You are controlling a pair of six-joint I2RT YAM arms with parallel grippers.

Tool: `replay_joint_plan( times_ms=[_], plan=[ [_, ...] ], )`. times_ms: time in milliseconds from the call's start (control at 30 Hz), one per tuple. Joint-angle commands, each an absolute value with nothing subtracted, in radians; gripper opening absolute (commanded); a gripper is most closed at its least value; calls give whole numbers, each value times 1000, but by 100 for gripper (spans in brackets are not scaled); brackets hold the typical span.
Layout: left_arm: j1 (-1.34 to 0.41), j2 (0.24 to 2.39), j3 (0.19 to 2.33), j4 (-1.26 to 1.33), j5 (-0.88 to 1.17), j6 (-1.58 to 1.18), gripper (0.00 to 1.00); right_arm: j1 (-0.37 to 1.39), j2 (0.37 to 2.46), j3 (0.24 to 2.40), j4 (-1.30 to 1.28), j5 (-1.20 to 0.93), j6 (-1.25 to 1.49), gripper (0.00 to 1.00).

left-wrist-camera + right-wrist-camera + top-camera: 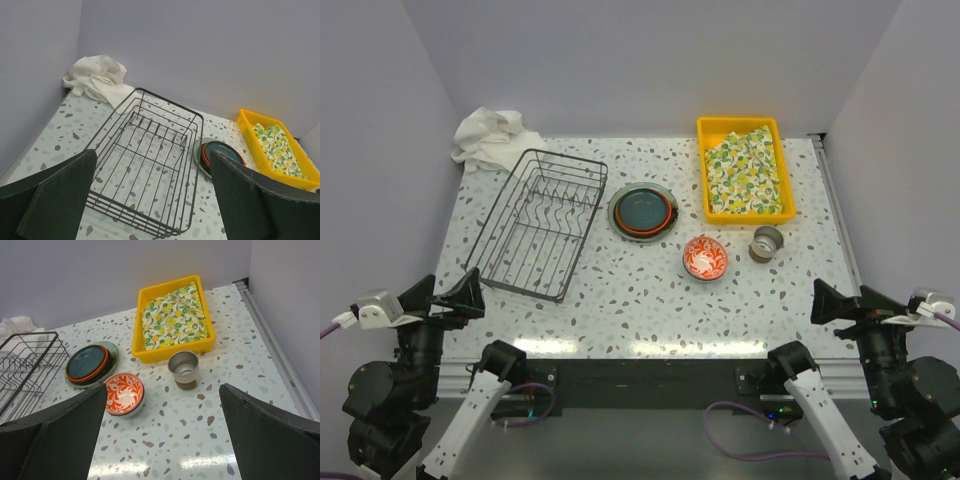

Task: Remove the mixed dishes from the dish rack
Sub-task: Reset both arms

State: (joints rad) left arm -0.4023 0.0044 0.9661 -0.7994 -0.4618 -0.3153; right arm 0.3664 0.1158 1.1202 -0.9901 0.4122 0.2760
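The dark wire dish rack [538,222] [145,165] lies on the left of the table with nothing in it. Right of it sits a stack of round plates [642,211] [220,152] [87,362], a dark teal one on top, orange and pale green rims below. A red-white patterned bowl [705,257] [124,392] and a metal cup [767,241] [183,369] stand on the table further right. My left gripper [460,297] [152,154] is open at the near left edge, short of the rack. My right gripper [835,303] [164,387] is open at the near right edge, empty.
A yellow tray [705,170] holding a lemon-print cloth stands at the back right. A crumpled white cloth [490,135] lies in the back left corner. Walls close in the back and both sides, and a metal rail [835,200] runs along the right edge.
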Motion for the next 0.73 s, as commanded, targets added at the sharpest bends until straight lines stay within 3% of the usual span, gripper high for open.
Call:
replay_joint_plan(
  times_ms=[0,700],
  plan=[
    [-408,-28,969,-811,-514,-357,100,370,135,1141,-1003,437,278,98],
    [-407,-8,971,-810,-509,-354,100,377,147,1146,-1022,440,278,98]
  ],
)
